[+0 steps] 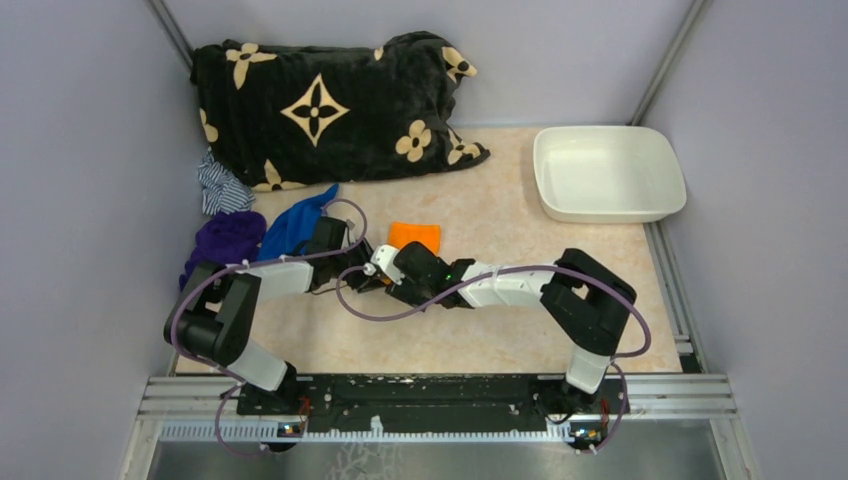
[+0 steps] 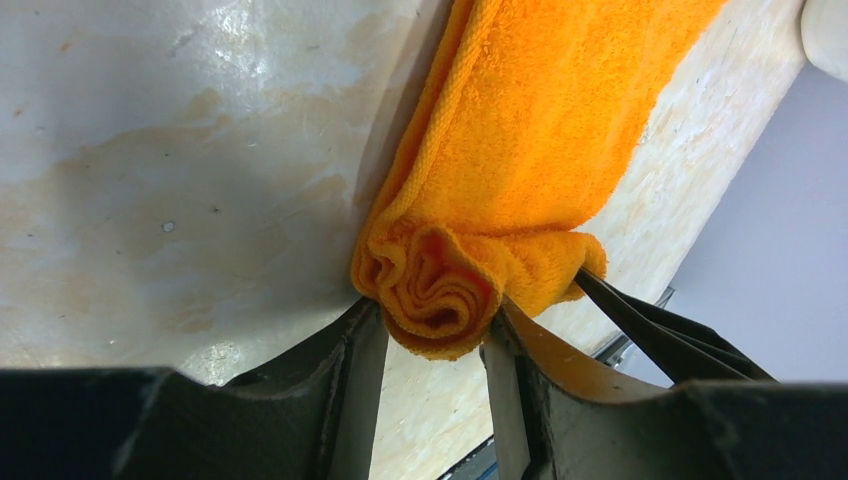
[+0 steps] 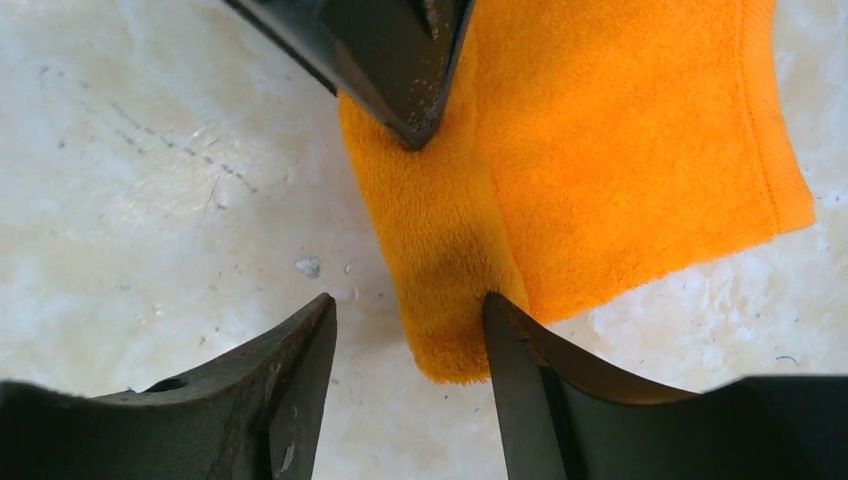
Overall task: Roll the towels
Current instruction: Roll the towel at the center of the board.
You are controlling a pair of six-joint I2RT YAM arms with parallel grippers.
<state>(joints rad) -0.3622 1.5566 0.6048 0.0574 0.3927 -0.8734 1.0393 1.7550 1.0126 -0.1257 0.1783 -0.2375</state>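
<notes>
There were 2 towels on the bench (image 1: 520,240): 1 orange towel (image 1: 415,236) near the middle and 1 blue towel (image 1: 290,225) left of it, crumpled and right beside the left claw. Around them lay 1 black blanket (image 1: 320,100) at the far left, 1 striped cloth (image 1: 222,185) and 1 purple cloth (image 1: 225,240) at the left edge, and 1 white tub (image 1: 605,172) at the far right.

The 2 arms met over the orange towel. One edge of it was wound into a short roll, and the rest lay flat on the bench. The left claw (image 2: 435,320) stood about half spread, pinching 1 end of the roll, whose coiled layers filled the gap and touched both fingers (image 2: 350,380). The right claw (image 3: 410,305) was spread at the roll's other end and held nothing. Its right finger (image 3: 530,400) touched the roll's side, while bare bench showed between the roll and the left finger (image 3: 280,390).
</notes>
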